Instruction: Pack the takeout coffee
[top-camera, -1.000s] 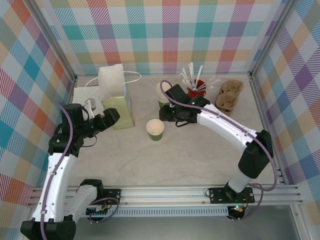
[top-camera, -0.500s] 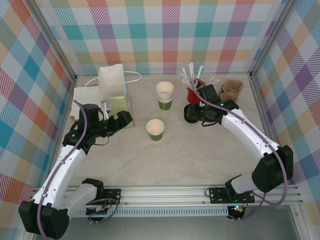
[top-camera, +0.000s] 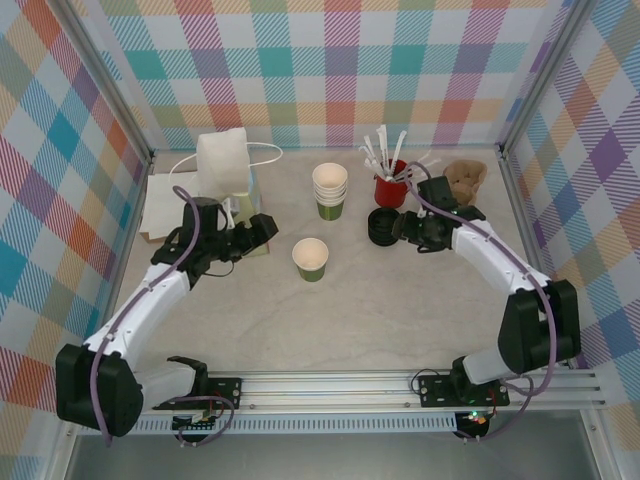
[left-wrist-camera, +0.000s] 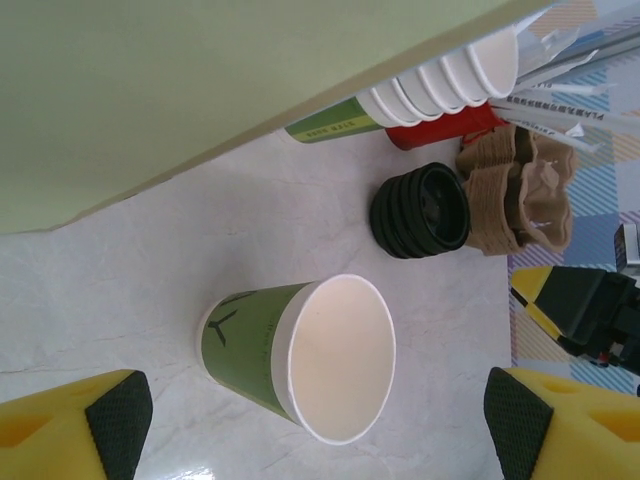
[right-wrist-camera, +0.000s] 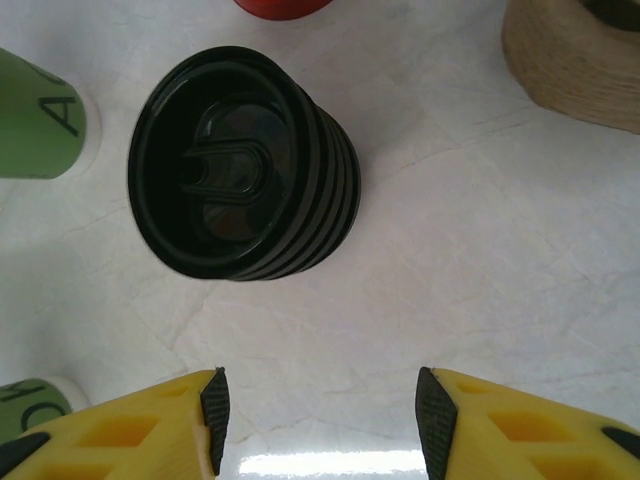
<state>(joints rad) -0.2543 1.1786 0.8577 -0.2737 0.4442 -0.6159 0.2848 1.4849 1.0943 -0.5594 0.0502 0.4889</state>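
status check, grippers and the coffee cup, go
Left gripper open, empty, facing small cream-and-olive paper cup. Cup upright, lidless, untouched. Right gripper open, empty, at stack of round black plastic lids.

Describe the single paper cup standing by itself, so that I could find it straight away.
Start at the tall pale-green paper bag at the table's far left. Just right of it, nearer the arms, a small cream-and-green cup stands upright on the marble top. Unlike the stacked cups behind it, it stands alone, open-topped and lidless.
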